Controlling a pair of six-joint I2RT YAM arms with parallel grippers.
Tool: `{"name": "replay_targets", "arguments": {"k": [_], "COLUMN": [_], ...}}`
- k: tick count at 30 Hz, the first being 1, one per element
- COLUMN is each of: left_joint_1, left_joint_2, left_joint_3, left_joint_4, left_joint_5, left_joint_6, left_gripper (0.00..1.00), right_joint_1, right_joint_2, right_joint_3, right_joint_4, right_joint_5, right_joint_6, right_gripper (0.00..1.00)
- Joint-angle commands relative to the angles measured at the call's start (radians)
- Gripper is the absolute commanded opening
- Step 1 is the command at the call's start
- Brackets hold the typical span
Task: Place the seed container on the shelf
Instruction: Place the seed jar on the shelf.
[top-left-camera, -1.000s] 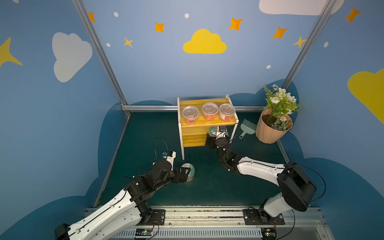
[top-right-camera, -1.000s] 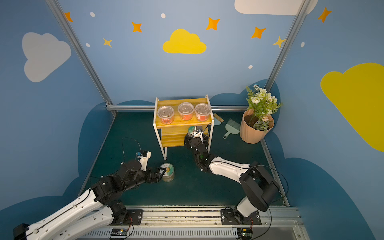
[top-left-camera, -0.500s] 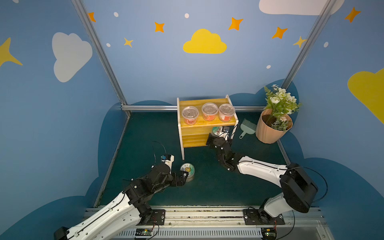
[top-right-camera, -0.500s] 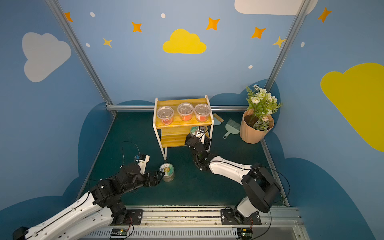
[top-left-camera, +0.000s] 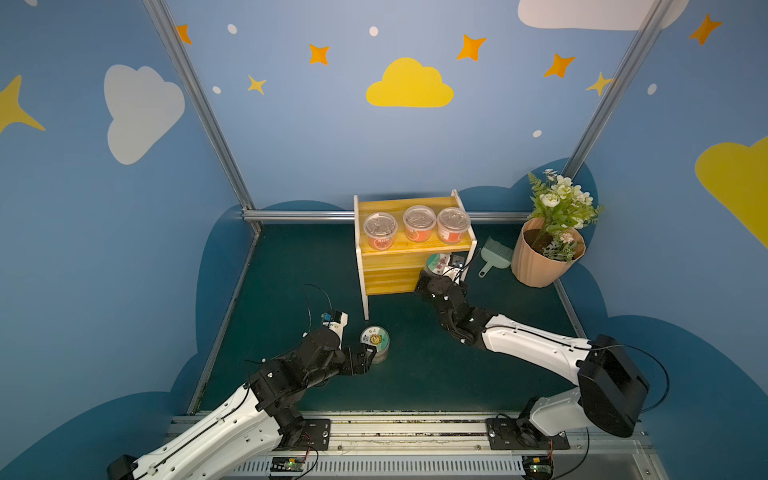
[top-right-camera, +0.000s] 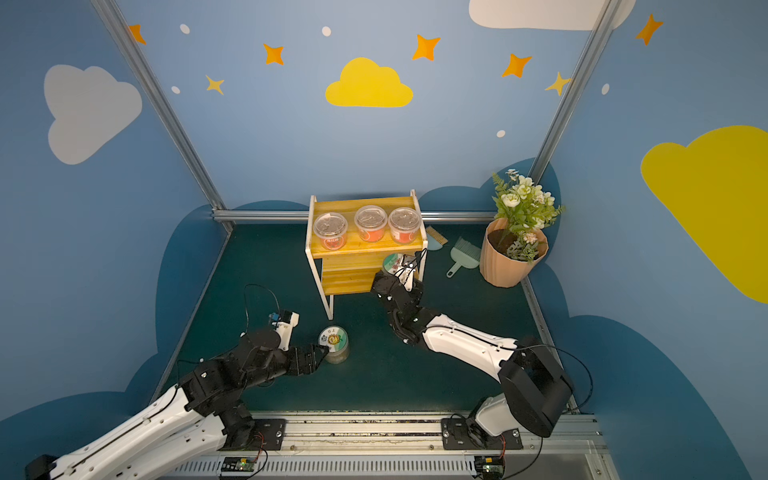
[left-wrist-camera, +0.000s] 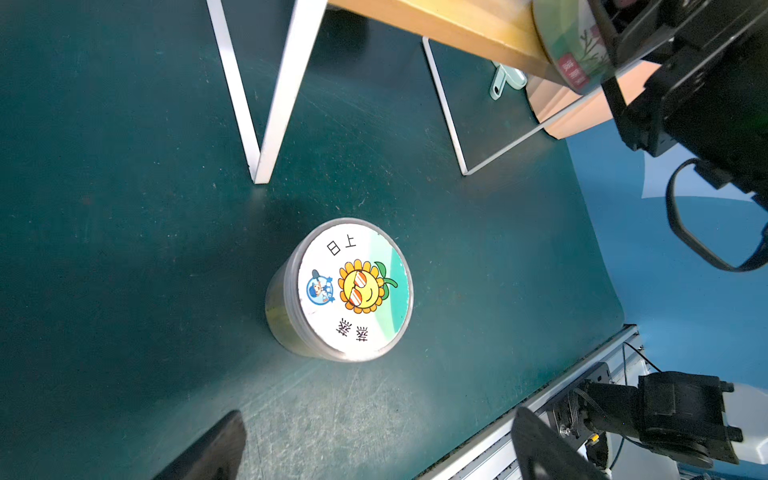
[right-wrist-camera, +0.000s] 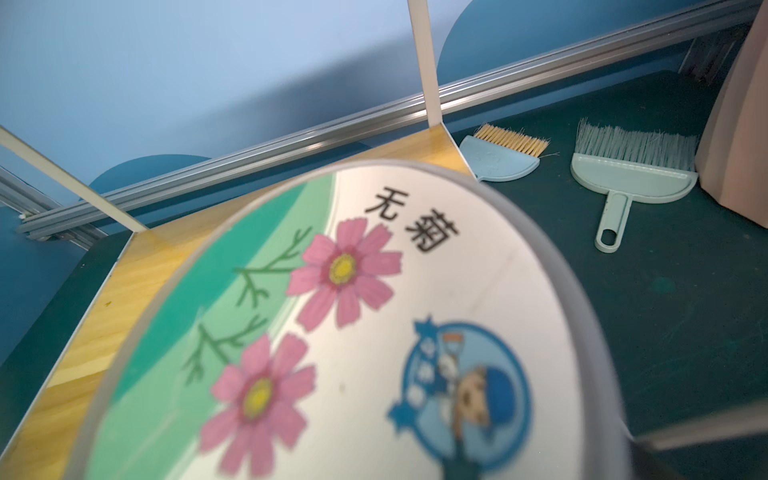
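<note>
Left arm (top-left-camera: 232, 430) drawn slightly back toward the rail (top-left-camera: 415, 434) since a second ago; sunflower seed container (left-wrist-camera: 353, 291) unmoved.

Left gripper (top-left-camera: 368, 354), fingers spread wide, faces the sunflower seed container, which stands upright on the green floor (top-left-camera: 415, 374) just in front of the front left leg of the shelf (top-left-camera: 386, 276), with open floor toward the right arm. Right gripper (top-left-camera: 439, 274) is at the pink-flower seed container (top-left-camera: 435, 262), at the front right corner of the lower plank, just inside the white front right leg; whether its pincer grips or stands apart cannot be told. Bare plank runs leftward from that container. Three clear cups (top-left-camera: 419, 222) line the top plank's front edge. A teal hand brush (right-wrist-camera: 631, 174) and a tan-bristled brush (right-wrist-camera: 505, 160) lie between shelf and flower pot (top-left-camera: 540, 266).
</note>
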Motion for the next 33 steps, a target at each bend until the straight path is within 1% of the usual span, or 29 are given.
{"name": "replay_targets", "arguments": {"k": [1, 7, 9, 12, 19, 21, 25, 30, 33], "left_joint_1": [0.003, 0.004, 0.003, 0.004, 0.003, 0.003, 0.003, 0.002, 0.002], "left_joint_2": [-0.016, -0.037, -0.041, -0.043, -0.038, -0.037, -0.043, -0.052, -0.057], "left_joint_3": [-0.003, -0.007, -0.006, -0.003, -0.002, -0.004, -0.013, -0.022, -0.023], "left_joint_4": [-0.020, -0.029, -0.033, -0.034, -0.029, -0.030, -0.029, -0.028, -0.032], "left_joint_5": [0.010, 0.004, 0.002, 0.000, 0.003, 0.005, 0.005, 0.007, 0.005], "left_joint_6": [-0.005, -0.013, -0.013, -0.012, -0.013, -0.015, -0.019, -0.022, -0.024], "left_gripper": [1.00, 1.00, 1.00, 1.00, 1.00, 1.00, 1.00, 1.00, 1.00], "right_joint_1": [0.003, -0.010, -0.013, -0.015, -0.028, -0.029, -0.030, -0.014, -0.004], "right_joint_2": [-0.030, -0.019, -0.006, 0.016, 0.057, 0.067, 0.068, 0.030, 0.007], "right_joint_3": [0.026, 0.041, 0.051, 0.082, 0.114, 0.113, 0.106, 0.073, 0.034], "right_joint_4": [-0.112, -0.076, -0.037, -0.021, -0.004, 0.000, -0.011, -0.052, -0.015], "right_joint_5": [-0.001, -0.038, -0.051, -0.052, -0.069, -0.073, -0.079, -0.054, -0.057], "right_joint_6": [0.034, 0.005, -0.029, -0.065, -0.066, -0.066, -0.039, 0.036, 0.048], "right_gripper": [0.98, 0.97, 0.94, 0.92, 0.88, 0.88, 0.94, 0.95, 0.95]}}
